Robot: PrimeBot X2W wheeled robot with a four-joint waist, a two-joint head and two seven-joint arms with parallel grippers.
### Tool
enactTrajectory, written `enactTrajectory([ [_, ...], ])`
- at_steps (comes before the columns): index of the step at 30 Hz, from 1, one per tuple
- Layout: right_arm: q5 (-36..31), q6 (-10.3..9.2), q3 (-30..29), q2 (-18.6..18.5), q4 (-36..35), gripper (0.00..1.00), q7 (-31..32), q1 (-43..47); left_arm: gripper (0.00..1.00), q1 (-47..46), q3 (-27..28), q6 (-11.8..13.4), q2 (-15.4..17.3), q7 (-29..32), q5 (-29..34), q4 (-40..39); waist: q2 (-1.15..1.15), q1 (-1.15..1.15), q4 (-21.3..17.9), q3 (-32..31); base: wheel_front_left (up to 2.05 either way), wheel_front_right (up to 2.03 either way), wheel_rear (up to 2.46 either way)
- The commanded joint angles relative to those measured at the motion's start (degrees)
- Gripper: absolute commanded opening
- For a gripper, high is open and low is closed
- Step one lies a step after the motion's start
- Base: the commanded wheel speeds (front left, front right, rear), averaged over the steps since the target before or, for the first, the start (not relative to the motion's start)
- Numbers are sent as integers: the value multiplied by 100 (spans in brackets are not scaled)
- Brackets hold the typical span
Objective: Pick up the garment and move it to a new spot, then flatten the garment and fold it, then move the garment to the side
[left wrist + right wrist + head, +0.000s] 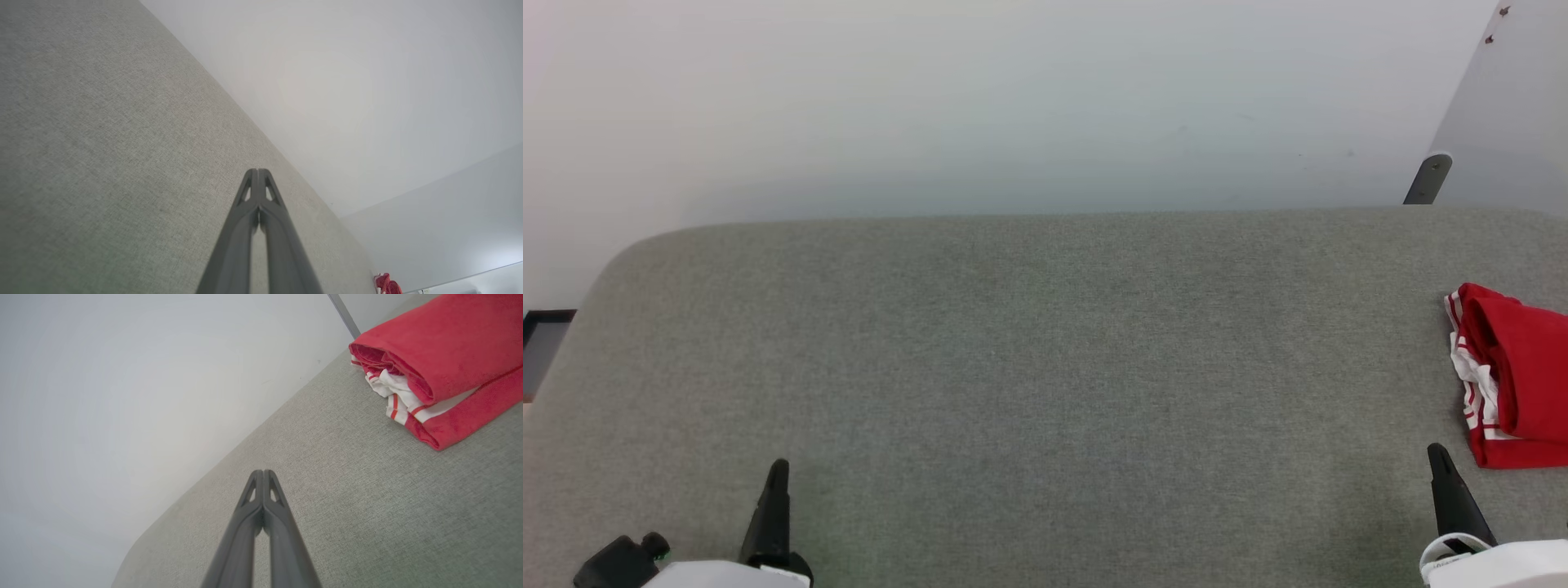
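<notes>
The garment (1515,376) lies folded in a red bundle with white red-striped sleeve cloth showing at its left side, at the right edge of the grey table (1045,367). It also appears at the upper right of the right wrist view (441,355) and as a small red patch in the left wrist view (386,283). My right gripper (1437,453) is shut and empty, just below and left of the garment, apart from it. At the table's near left my left gripper (779,467) is shut with nothing in it.
A pale wall (1013,106) runs behind the table's far edge. A grey panel with a dark bracket (1427,178) stands at the back right. A dark box edge (543,327) shows beyond the table's left side.
</notes>
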Motion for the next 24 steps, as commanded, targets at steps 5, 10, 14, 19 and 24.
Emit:
enactTrajectory([
  [5,490,-2,-43,28,-20,0,110,-196,0,-180,57,-8,-32,114,-401,-21,0,0,-7,5,0,0,0],
  [10,829,-2,-58,55,7,0,186,-249,0,-238,74,-9,-78,205,-670,1,0,0,-13,10,0,0,0],
  [14,1084,-2,-70,75,28,0,250,-290,0,-274,87,-10,-118,266,-882,14,0,0,-17,13,0,0,0],
  [19,1398,-2,-85,104,54,0,322,-319,0,-328,103,-10,-164,353,-1128,33,0,0,-23,18,0,0,0],
  [24,1703,-2,-100,132,76,0,391,-369,0,-376,118,-11,-202,425,-1363,49,0,0,-29,22,0,0,0],
])
